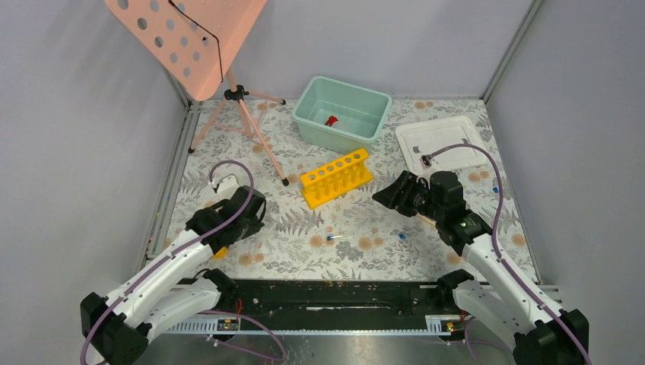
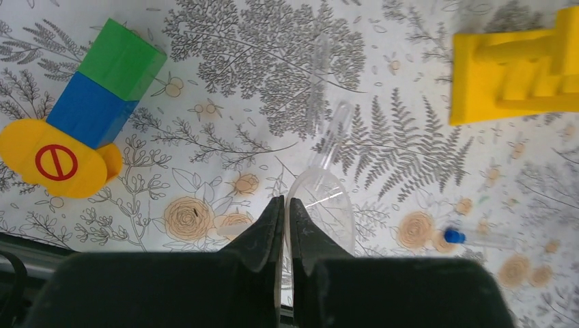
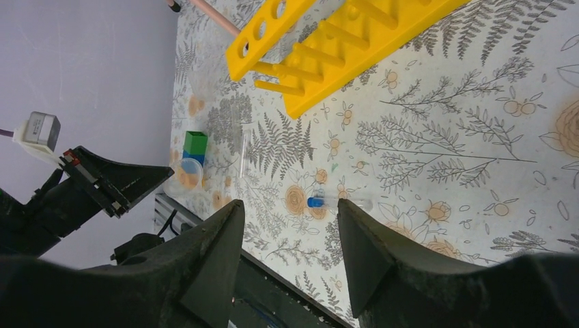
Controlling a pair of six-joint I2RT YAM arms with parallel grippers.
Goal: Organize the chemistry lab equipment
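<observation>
At centre, a yellow test-tube rack (image 1: 335,177), teal bin (image 1: 335,138) behind it, blue-capped tube (image 1: 339,238) flat in front.

A robot test cell: grey panel walls (image 1: 68,137), metal corner post (image 1: 513,47), left arm (image 1: 163,262) and right arm (image 1: 494,262) bolted at the desk (image 1: 304,220)

Bright, even overhead light; shadows faint and soft-edged. Top view sharp, wrist views softer: left gripper (image 2: 285,205) and right gripper (image 3: 290,212) blurred close to the lens. Small glints on the clear funnel (image 2: 321,205).
</observation>
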